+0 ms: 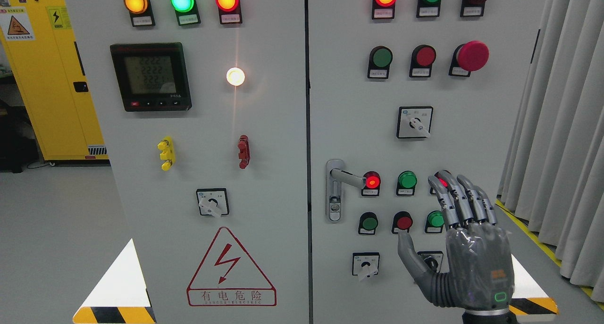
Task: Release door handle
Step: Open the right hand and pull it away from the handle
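One robot hand (465, 229), the right one, rises from the lower right in front of the grey cabinet's right door (500, 126). Its fingers (457, 196) are stretched out and slightly apart, the thumb angled toward the left, and it grips nothing. The door handle (340, 178) sits at the left edge of that door, its silver lever pointing right toward a lit red button (372, 181); it stands well apart from the hand, with a green button (406, 179) between them. The fingertips partly cover another red lamp (442, 181). On the left door (188, 149), a digital meter (150, 76) glows.
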